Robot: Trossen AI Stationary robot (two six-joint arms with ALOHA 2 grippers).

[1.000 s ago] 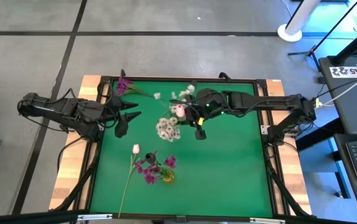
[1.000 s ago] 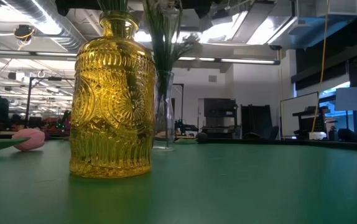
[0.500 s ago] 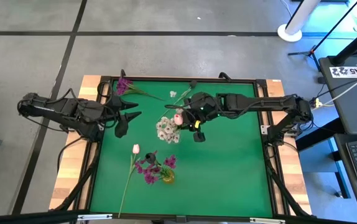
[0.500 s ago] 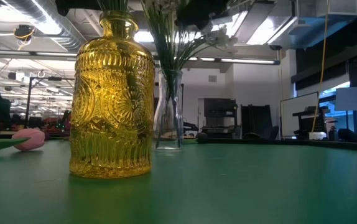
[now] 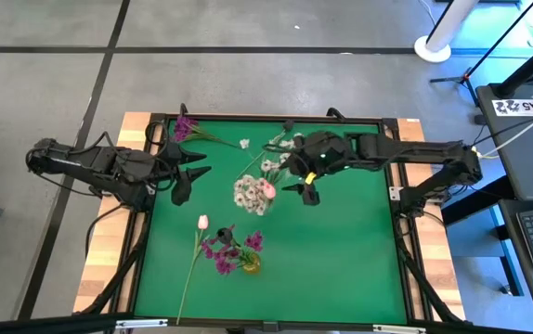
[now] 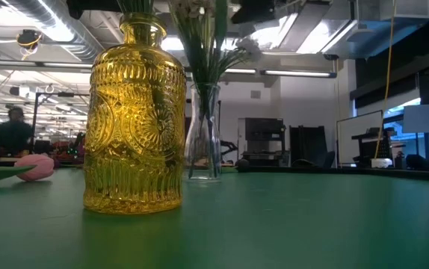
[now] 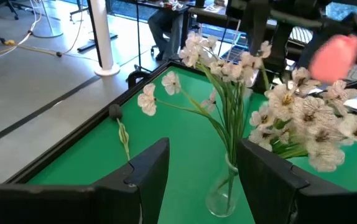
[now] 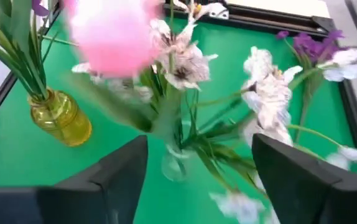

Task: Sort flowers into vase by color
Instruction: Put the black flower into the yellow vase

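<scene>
A clear glass vase (image 8: pixel 177 165) holds sprays of white flowers (image 5: pixel 248 192). A pink tulip head (image 5: pixel 268 188) shows blurred among those blossoms, its green stalk (image 8: pixel 125 106) slanting down toward the vase mouth. My right gripper (image 5: pixel 306 190) hangs open just right of the vase, touching nothing. A yellow vase (image 5: pixel 249 263) near the front holds purple flowers (image 5: pixel 222 250). A pale tulip (image 5: pixel 201 222) lies flat on the mat beside it. My left gripper (image 5: pixel 190 183) waits open at the table's left, pointing at the clear vase (image 7: pixel 224 194).
A purple stem (image 5: pixel 186 125) and a dark-budded one (image 5: pixel 244 144) lie on the green mat near the far edge. A raised black frame (image 5: pixel 276 119) borders the mat. The mat's right half (image 5: pixel 350 250) is bare. A person (image 6: pixel 9 131) shows in the room behind.
My right gripper has opened and let go of the pink tulip. The tulip's head has dropped toward the near edge, in among the white blossoms over the clear vase.
</scene>
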